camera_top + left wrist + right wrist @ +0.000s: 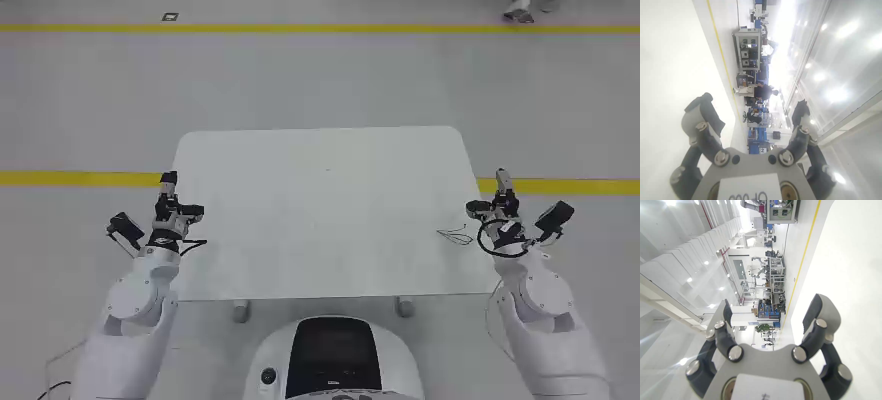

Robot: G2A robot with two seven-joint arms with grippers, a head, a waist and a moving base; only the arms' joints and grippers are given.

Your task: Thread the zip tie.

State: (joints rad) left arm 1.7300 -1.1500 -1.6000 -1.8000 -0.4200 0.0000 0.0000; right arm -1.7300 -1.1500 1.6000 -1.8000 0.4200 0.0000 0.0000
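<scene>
A thin dark zip tie (455, 236) lies flat on the white table (320, 210), close to its right edge. My right gripper (503, 178) (770, 308) hovers just off that edge, a little beyond the zip tie and to its right, open with nothing between its fingers (814, 308). My left gripper (167, 180) (753, 108) is held at the table's left edge, far from the zip tie, open and empty too. Both grippers point away from me, toward the room.
The table top carries nothing else. A yellow floor line (60, 178) runs behind the table on both sides. Two table feet (240, 311) show at the near edge.
</scene>
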